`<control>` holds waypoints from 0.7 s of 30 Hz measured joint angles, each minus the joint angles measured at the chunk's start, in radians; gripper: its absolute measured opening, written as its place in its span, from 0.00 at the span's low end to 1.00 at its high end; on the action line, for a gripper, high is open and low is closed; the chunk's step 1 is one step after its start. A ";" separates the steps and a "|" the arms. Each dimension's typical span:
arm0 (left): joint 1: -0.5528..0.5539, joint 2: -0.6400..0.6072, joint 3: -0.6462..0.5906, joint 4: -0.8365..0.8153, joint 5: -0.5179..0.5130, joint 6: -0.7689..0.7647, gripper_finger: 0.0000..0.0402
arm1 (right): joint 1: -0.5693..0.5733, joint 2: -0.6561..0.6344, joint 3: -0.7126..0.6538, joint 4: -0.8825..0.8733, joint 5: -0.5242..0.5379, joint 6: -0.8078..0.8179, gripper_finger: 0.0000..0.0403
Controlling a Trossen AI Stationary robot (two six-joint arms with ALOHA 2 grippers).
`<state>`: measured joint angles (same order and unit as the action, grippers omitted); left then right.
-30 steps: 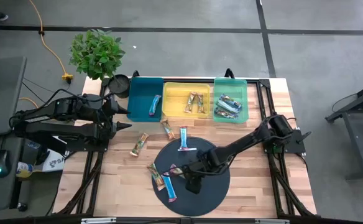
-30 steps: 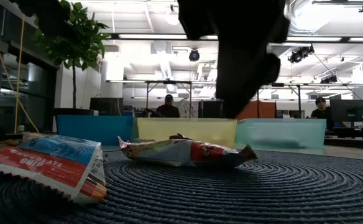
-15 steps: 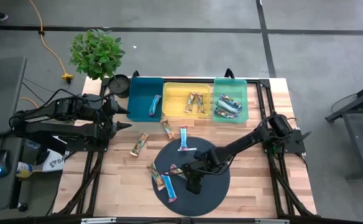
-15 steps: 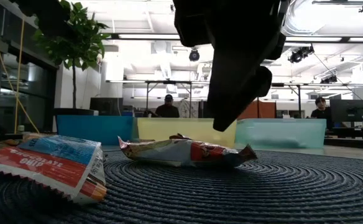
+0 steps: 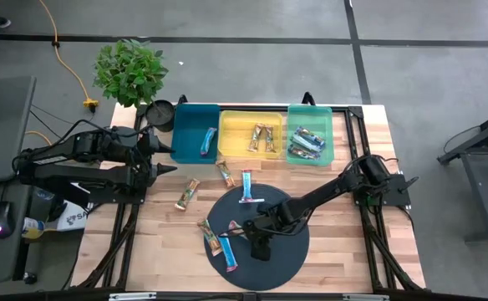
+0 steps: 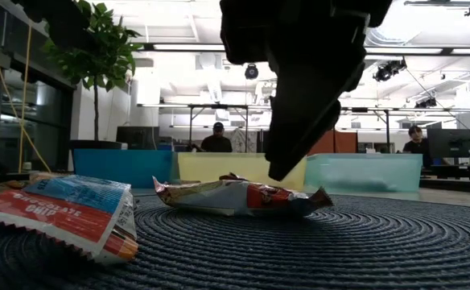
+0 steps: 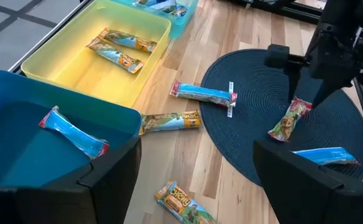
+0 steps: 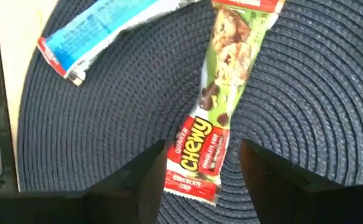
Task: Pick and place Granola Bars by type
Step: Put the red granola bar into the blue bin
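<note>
- Right claw (image 8: 200,163) hangs low in the frame's centre, fingers parted, straddling the Chewy bar (image 8: 214,118) on the dark mat (image 8: 306,93).
- Best to drop straight, centre the wrapper, then pinch.
- Left claw (image 5: 165,155), released, waits upper left by the teal tray (image 5: 185,125).

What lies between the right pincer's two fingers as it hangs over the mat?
The right wrist view shows the Chewy granola bar lying on the dark woven mat, one end between the open right pincer's fingers, not yet gripped.

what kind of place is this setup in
Probably a robotics lab or open workshop: a wooden table on a bare concrete floor, ceiling strip lights, and people seated at desks with a monitor behind.
</note>
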<state>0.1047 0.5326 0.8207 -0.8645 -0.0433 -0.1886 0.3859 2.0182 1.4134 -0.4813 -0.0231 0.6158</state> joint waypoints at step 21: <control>0.000 0.000 0.000 -0.003 -0.002 0.000 0.75 | -0.012 0.087 0.021 0.053 -0.021 -0.066 0.47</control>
<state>0.1047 0.5327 0.8207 -0.8677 -0.0452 -0.1886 0.3737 2.1050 1.4342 -0.4282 -0.0446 0.5494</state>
